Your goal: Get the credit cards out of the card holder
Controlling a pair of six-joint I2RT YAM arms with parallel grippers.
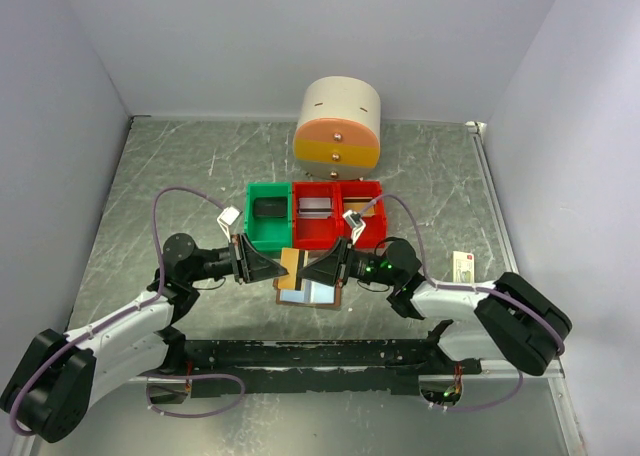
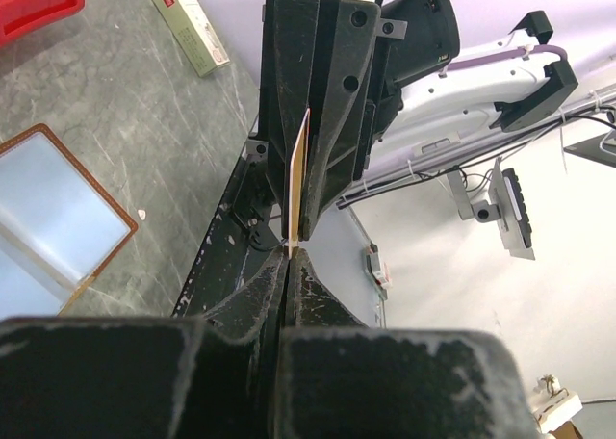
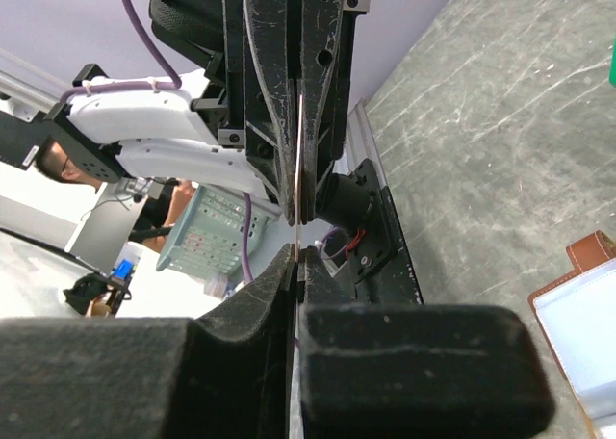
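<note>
Step in hand: by the look of it, a mid-air handover of one credit card (image 1: 291,265), held over the near half of the desk.
Left tool (image 1: 281,267): pressed together, pinching the credit card by one end.
Right tool (image 1: 306,270): pressed together too, pinching the same credit card by the opposite end.
Card holder (image 1: 311,295): open flat on the desk, about mid-width, nearer the near edge than the far one, just in front of the left red bin; pale blue panels up.
Doing it well: release from one tool only once the other's grip is sure; no twisting or pulling apart while both pinch, since a thin card bends or slips easily; withdrawal straight back along the card's plane.
Top view alone: whole layout, with the card's tan face above the holder's far edge and a cream box (image 1: 462,267) near the right edge.
Wrist views alone: card edge-on (image 2: 299,169) as a thin line in the slit between the opposing fingers (image 3: 325,92); depth of bite not readable.
</note>
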